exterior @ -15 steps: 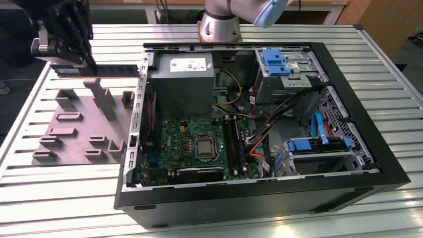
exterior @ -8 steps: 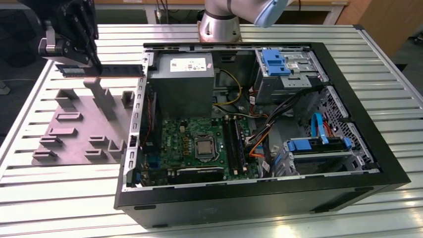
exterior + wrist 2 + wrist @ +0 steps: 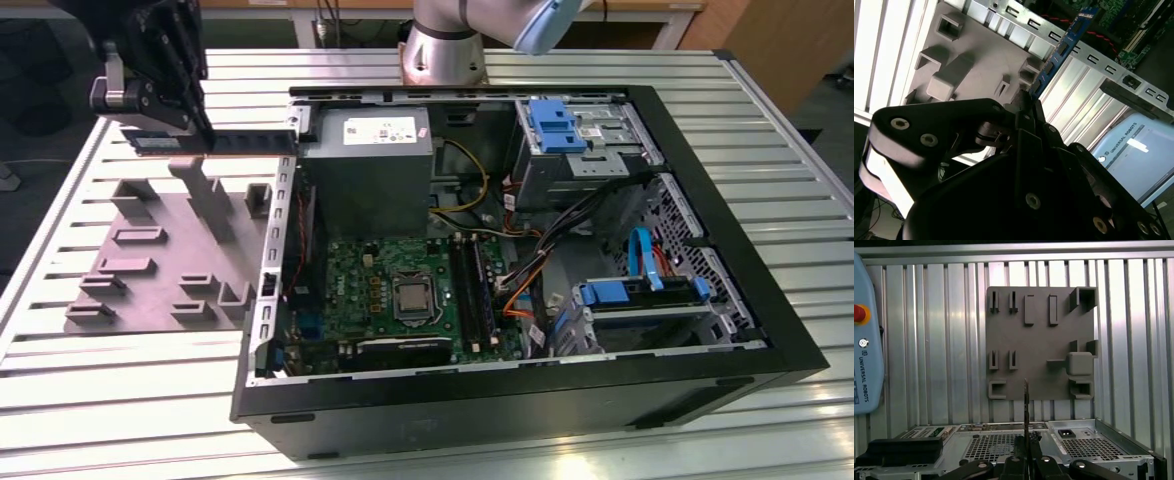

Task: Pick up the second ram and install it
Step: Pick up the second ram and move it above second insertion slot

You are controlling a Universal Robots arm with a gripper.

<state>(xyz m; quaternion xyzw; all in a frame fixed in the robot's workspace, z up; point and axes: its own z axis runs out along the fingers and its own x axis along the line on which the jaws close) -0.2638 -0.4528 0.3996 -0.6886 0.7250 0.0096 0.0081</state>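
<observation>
Ribbed metal worktop (image 3: 107, 400) is taken up by an open computer case (image 3: 534, 400) and a grey fixture plate (image 3: 147, 270). The memory stick (image 3: 247, 141) is held clamped in the gripper (image 3: 171, 130), clear above one edge of the plate, near the case wall. Pick-up is judged done, installing not. Careful lining-up with a free slot on the motherboard (image 3: 354, 270) would be called for.

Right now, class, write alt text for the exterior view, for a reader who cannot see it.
The end effector holds the second ram level in the air over the grey fixture plate, at the exterior view's upper left. Beside it, an open black computer case lies on the slatted table, its green motherboard exposed.
</observation>
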